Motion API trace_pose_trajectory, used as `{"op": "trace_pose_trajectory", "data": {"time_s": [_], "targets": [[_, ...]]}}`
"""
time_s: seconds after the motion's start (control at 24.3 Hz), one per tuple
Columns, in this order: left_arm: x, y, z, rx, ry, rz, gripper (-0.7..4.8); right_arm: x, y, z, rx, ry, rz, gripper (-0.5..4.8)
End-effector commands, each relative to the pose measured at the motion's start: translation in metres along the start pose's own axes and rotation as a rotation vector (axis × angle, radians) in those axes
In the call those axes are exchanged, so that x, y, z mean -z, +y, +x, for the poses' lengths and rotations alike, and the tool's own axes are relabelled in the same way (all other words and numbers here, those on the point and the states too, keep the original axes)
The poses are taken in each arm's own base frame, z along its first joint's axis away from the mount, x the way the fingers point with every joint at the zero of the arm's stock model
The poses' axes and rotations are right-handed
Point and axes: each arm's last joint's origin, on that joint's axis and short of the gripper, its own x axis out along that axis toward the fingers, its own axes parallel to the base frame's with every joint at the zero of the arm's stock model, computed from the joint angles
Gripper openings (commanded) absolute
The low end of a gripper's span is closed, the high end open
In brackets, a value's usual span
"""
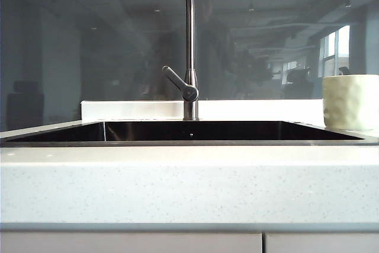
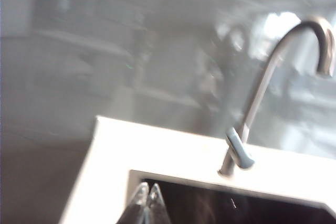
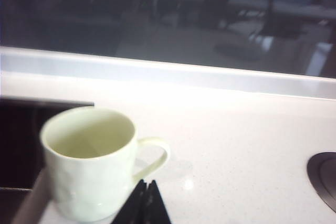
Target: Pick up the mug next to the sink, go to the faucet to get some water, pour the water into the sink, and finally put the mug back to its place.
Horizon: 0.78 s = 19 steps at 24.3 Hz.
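Sitting: pale cream dimpled ceramic mug (image 3: 89, 163), lower left of right wrist view, beside dark sink (image 1: 189, 131).
Handling: probably stiff, slick, breakable; grab the loop handle.
Right gripper (image 3: 146, 203): fingers pressed together, empty, near handle.
Left gripper (image 2: 147, 205): closed, empty, in front of the basin.

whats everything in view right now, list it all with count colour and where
mug: one, pale cream-yellow, upright on the countertop just right of the sink, looks empty
sink: one, black basin, set in the countertop
faucet: one, brushed steel, behind the sink at its middle, no water running
countertop: one, pale speckled, around the sink
dark round disc: one, on the countertop right of the mug
left gripper: shut, in front of the sink's left end
right gripper: shut, near the mug handle, holding nothing
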Motion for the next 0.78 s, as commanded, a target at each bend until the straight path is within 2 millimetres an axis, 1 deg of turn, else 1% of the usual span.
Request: {"op": "trace_pose_trajectory", "data": {"time_s": [0.04, 0.08, 0.12, 0.25, 0.33, 0.37, 0.41, 0.54, 0.78], "targets": [[0.008, 0.002, 0.033, 0.157, 0.059, 0.007, -0.06, 0.009, -0.015, 0.03, -0.041, -0.03, -0.02, 0.91], [0.011, 0.003, 0.039, 0.182, 0.068, 0.005, -0.06, 0.014, -0.018, 0.035, -0.053, -0.017, -0.018, 1.06], [0.018, 0.006, 0.051, 0.206, 0.077, 0.005, -0.06, 0.024, -0.026, 0.047, -0.081, 0.001, -0.012, 1.44], [0.036, 0.014, 0.076, 0.239, 0.111, -0.009, -0.06, 0.044, -0.036, 0.074, -0.124, 0.046, 0.003, 2.81], [0.047, 0.019, 0.089, 0.234, 0.154, -0.022, -0.06, 0.052, -0.039, 0.093, -0.141, 0.062, 0.009, 2.84], [0.049, 0.02, 0.093, 0.241, 0.168, -0.025, -0.06, 0.055, -0.04, 0.099, -0.145, 0.067, 0.01, 2.84], [0.052, 0.022, 0.1, 0.245, 0.184, -0.031, -0.06, 0.058, -0.041, 0.11, -0.151, 0.073, 0.012, 2.84], [0.054, 0.024, 0.111, 0.244, 0.191, -0.032, -0.06, 0.063, -0.044, 0.132, -0.21, 0.08, 0.02, 2.84], [0.052, 0.024, 0.114, 0.243, 0.177, -0.028, -0.06, 0.07, -0.043, 0.149, -0.228, 0.092, 0.024, 2.83]]}}
